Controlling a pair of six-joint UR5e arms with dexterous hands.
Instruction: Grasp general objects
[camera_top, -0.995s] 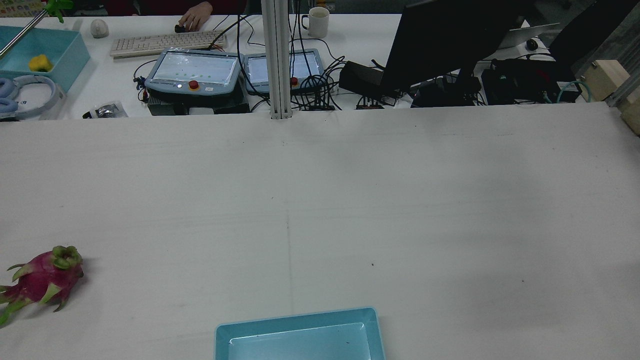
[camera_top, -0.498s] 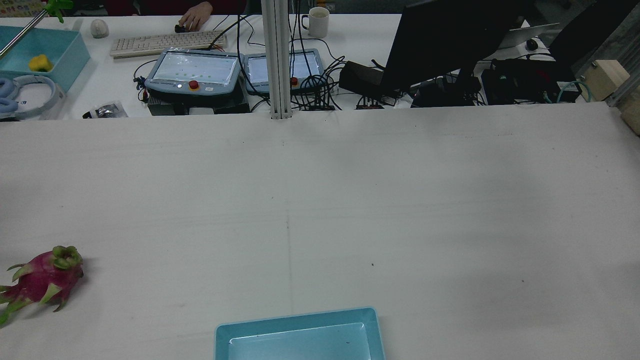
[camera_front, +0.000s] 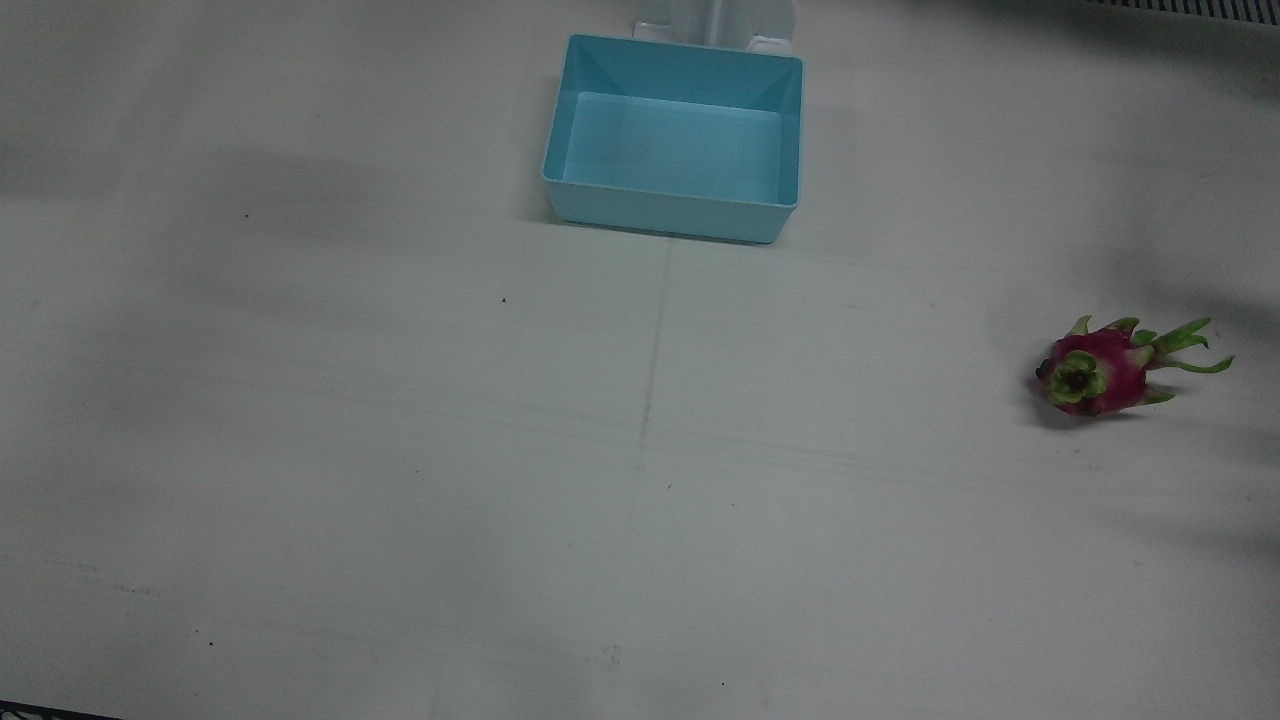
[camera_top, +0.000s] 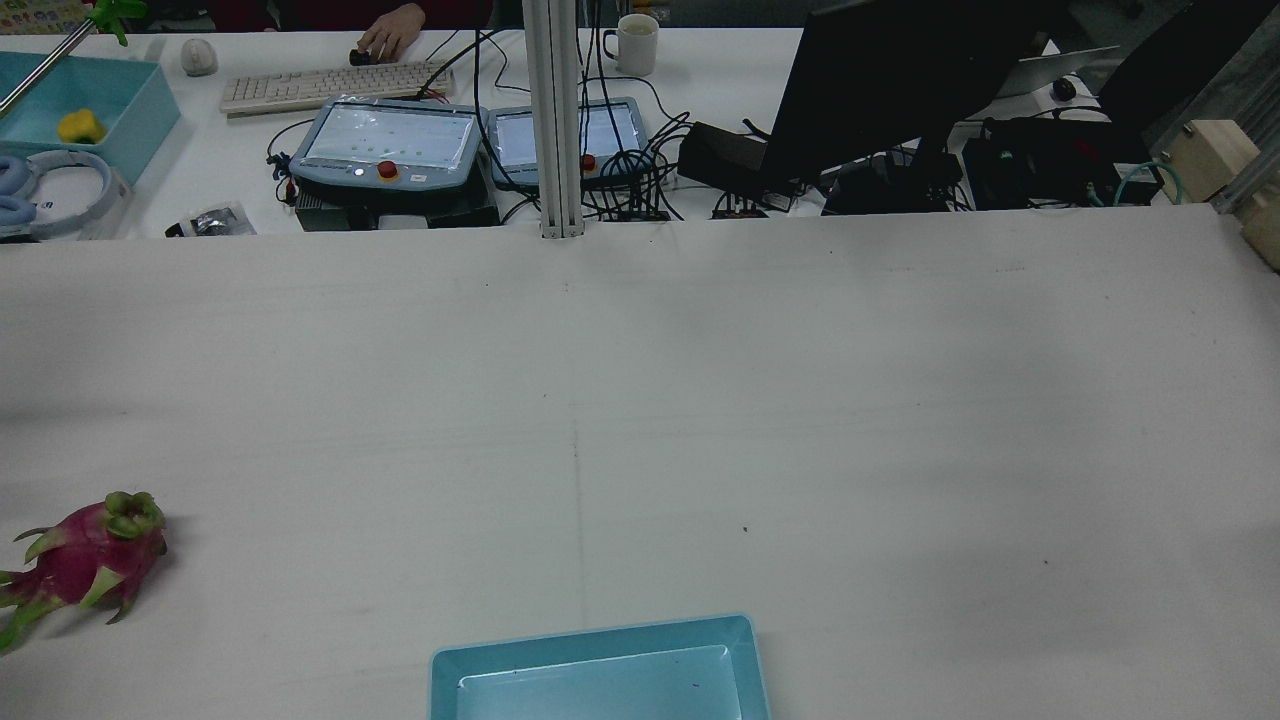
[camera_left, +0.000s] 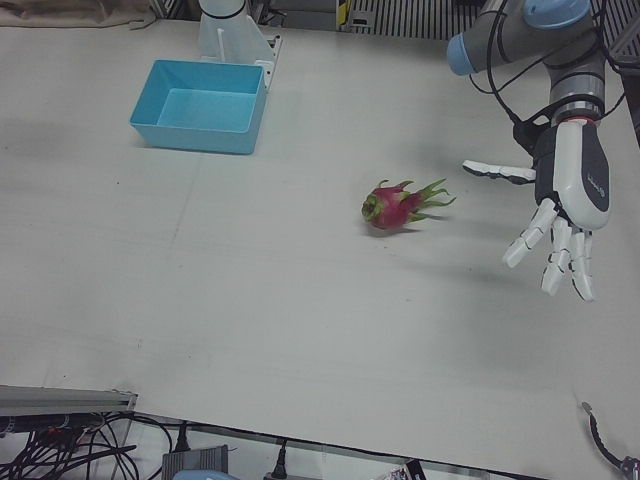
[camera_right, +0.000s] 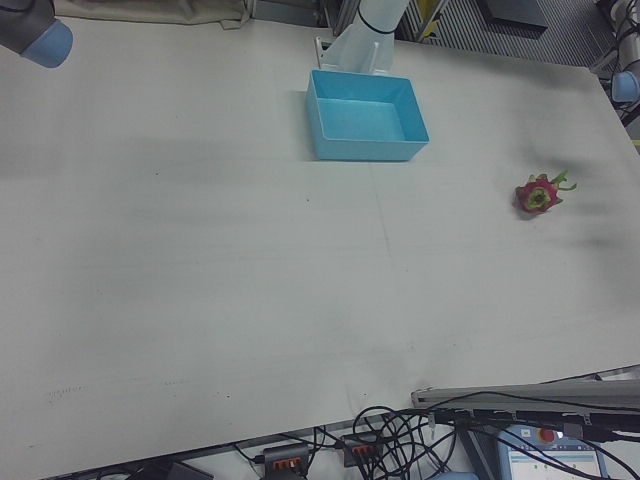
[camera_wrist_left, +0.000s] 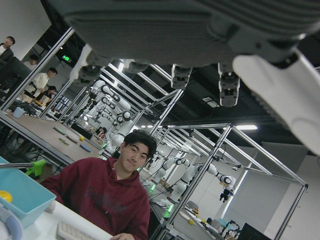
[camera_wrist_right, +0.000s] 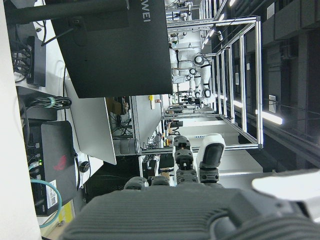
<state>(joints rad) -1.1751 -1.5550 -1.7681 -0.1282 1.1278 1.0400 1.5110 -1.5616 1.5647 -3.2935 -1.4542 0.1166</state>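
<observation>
White left robot hand (camera_left: 566, 215) splayed, palm-down.

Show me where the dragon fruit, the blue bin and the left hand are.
dragon fruit (camera_left: 397, 206), left-front view, on its red body.
blue bin (camera_left: 190, 133), left-front view, on its near wall.
left hand (camera_left: 571, 190), left-front view, on its back.

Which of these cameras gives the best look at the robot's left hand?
The left-front view: the left hand hangs open, fingers spread, beside the dragon fruit but apart from it. The left hand view shows only its palm and fingertips close up. The front, rear and right-front views miss it.
</observation>
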